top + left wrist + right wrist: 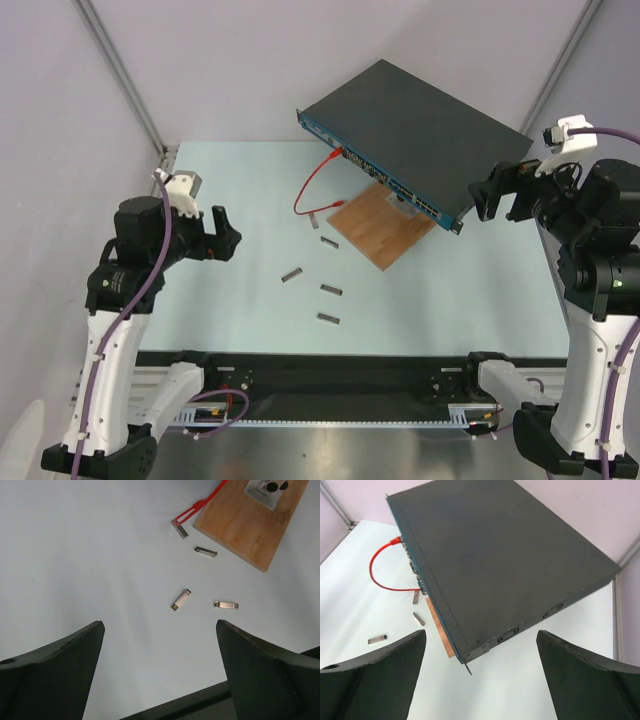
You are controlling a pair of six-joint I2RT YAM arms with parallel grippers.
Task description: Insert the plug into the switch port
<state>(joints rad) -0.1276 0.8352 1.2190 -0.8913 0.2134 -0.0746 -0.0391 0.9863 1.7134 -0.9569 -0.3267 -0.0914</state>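
We see switch [415, 130] at far right of pale blue table [230, 190], blue front face turned toward left arm, front edge over wooden board [375, 235]. Red cable [310, 190] loops from that face down to table. Small metal plugs [331, 289] lie loose near board. Left hand [160, 630] open, empty, left of plugs. Right hand [480, 635] open, empty, over switch. Pale lilac walls [250, 60] behind.

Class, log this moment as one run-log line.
left gripper: open | right gripper: open | switch: front over wooden board | plug: lying on table, uninserted
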